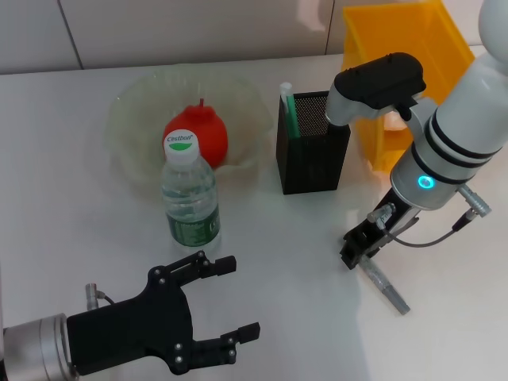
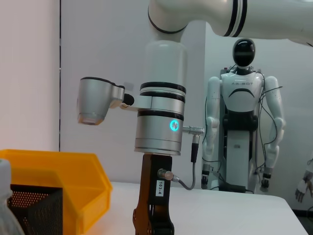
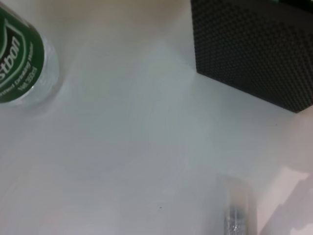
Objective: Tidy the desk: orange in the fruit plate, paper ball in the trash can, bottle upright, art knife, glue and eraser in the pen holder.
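A white tabletop (image 1: pixel 262 262) carried everything. A grey cylindrical glue stick (image 1: pixel 386 283) lay flat on it, in front of the black mesh pen holder (image 1: pixel 313 143). The right gripper (image 1: pixel 359 243) stood at the stick's far end, touching it; whether its fingers gripped, I cannot tell. The clear plastic water bottle (image 1: pixel 190 194) stood upright. The left gripper (image 1: pixel 230 302) hovered nearby, fingers (image 1: pixel 225 264) spread wide, holding nothing.

Red-orange fruit (image 1: pixel 196 132); green-labelled bottle (image 1: pixel 190 198); black mesh pen holder (image 1: pixel 313 143); yellow bin (image 1: pixel 405 48); stick (image 1: pixel 384 283) possibly grey.
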You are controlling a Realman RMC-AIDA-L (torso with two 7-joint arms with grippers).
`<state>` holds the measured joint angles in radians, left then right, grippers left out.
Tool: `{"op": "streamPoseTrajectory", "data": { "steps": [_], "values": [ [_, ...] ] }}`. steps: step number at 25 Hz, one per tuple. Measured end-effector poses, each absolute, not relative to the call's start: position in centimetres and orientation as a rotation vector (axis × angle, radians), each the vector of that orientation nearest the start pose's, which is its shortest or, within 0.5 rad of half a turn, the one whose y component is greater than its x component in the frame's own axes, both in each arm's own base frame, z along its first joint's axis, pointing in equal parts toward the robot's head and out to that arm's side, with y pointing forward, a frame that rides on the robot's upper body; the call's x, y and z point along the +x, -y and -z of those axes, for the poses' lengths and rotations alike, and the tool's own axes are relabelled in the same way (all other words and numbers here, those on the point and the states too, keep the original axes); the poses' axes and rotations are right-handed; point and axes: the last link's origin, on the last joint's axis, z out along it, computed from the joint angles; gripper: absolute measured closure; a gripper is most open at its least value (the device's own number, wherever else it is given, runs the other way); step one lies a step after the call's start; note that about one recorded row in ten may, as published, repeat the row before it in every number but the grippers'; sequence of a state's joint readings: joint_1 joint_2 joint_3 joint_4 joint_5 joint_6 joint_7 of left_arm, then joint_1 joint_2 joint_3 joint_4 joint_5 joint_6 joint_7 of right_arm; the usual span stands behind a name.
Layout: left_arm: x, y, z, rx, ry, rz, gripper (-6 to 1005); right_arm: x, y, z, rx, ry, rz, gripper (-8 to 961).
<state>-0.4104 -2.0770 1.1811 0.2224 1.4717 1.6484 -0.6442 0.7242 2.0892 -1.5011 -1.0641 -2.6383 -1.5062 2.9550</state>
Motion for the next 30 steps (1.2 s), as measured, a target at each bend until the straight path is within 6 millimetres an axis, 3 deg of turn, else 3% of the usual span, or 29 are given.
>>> {"op": "streamPoseTrajectory", "data": {
  "steps": [7,14,18,19,20,21,25,27,30],
  "values": [
    [-26.6,-23.3,7.3,-2.760,0.155,1.060,169,19.2,-35.4,4.6,-2.366,-1.350,0.671,745],
    [-26.6,-23.3,7.2,-2.758,0.154,1.064,169,17.9,-35.0,3.6,-2.409,-1.314,0.565,784],
    [-26.5,-23.2,7.1,-2.758,0.150,1.081,170,16.4,-34.7,0.9,-2.437,-1.261,0.407,806],
    [-26.4,-23.2,7.1,-2.757,0.148,1.087,170,15.9,-34.7,-0.2,-2.442,-1.232,0.350,807],
    [-26.4,-23.2,7.1,-2.756,0.147,1.093,170,15.1,-34.2,-2.6,-2.450,-1.169,0.225,807],
    [-26.4,-23.2,7.0,-2.753,0.146,1.096,170,15.1,-34.2,-2.6,-2.450,-1.169,0.225,808],
    [-26.4,-23.2,6.9,-2.749,0.146,1.100,170,14.2,-33.4,-7.5,-2.429,-0.926,-0.100,810],
    [-26.4,-23.2,6.9,-2.749,0.146,1.100,170,14.3,-33.3,-8.1,-2.418,-0.880,-0.155,811],
    [-26.3,-23.3,7.0,-2.749,0.146,1.103,170,14.9,-33.2,-9.7,-2.364,-0.648,-0.388,812]
  ]
}}
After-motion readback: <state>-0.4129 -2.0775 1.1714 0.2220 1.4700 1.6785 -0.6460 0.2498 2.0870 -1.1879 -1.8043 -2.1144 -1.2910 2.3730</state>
